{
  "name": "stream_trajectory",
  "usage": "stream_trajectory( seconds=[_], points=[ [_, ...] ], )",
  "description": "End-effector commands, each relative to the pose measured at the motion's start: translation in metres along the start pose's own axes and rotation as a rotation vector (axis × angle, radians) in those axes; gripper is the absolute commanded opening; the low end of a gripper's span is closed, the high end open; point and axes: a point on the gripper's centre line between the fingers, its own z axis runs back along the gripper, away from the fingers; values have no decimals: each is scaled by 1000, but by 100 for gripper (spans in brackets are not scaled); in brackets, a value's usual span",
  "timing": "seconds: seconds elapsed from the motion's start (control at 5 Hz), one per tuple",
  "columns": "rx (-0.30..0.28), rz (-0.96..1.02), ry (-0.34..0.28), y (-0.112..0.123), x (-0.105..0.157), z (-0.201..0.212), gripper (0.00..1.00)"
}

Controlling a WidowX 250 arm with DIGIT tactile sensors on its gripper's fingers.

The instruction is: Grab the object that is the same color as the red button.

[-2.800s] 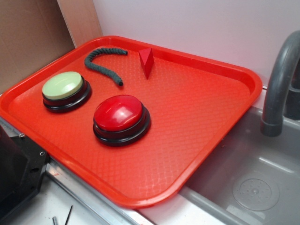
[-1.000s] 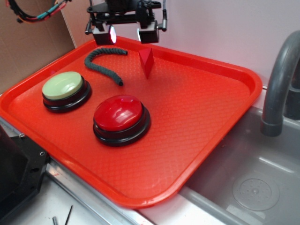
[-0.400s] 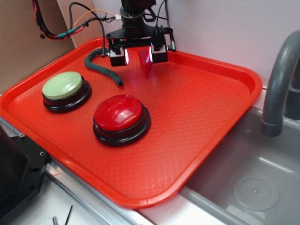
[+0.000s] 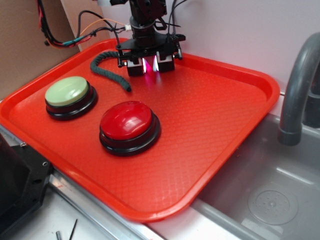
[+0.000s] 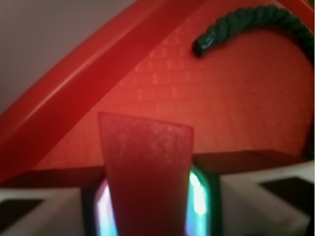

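The object, a small red wedge (image 5: 147, 167), stands upright on the red tray (image 4: 225, 125) near its back rim. My gripper (image 4: 150, 70) has come down over it, and in the exterior view only a pink-lit sliver of the object (image 4: 150, 74) shows between the fingers. In the wrist view my gripper (image 5: 150, 206) has its lit pads (image 5: 199, 196) pressed against both sides of the wedge, shut on it. The red button (image 4: 126, 121), a glossy dome on a black base, sits nearer the tray's front, apart from the gripper.
A dark green rope (image 4: 107, 67) curves just left of the gripper and shows as the rope (image 5: 246, 24) at the wrist view's upper right. A pale green button (image 4: 66, 91) sits at the left. A grey sink (image 4: 270, 200) and faucet (image 4: 300, 90) lie right of the tray.
The gripper came in from above the tray's back rim, dropped down over the red wedge and narrowed its fingers onto it. The buttons and rope stayed put.
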Motion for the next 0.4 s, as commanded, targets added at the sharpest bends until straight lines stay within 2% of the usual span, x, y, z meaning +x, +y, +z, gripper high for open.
stream_trajectory(
  seconds=[0.0,0.2],
  points=[
    [-84,-136,-27,-2,19,44,0],
    [-110,-372,67,-16,12,83,0]
  ],
)
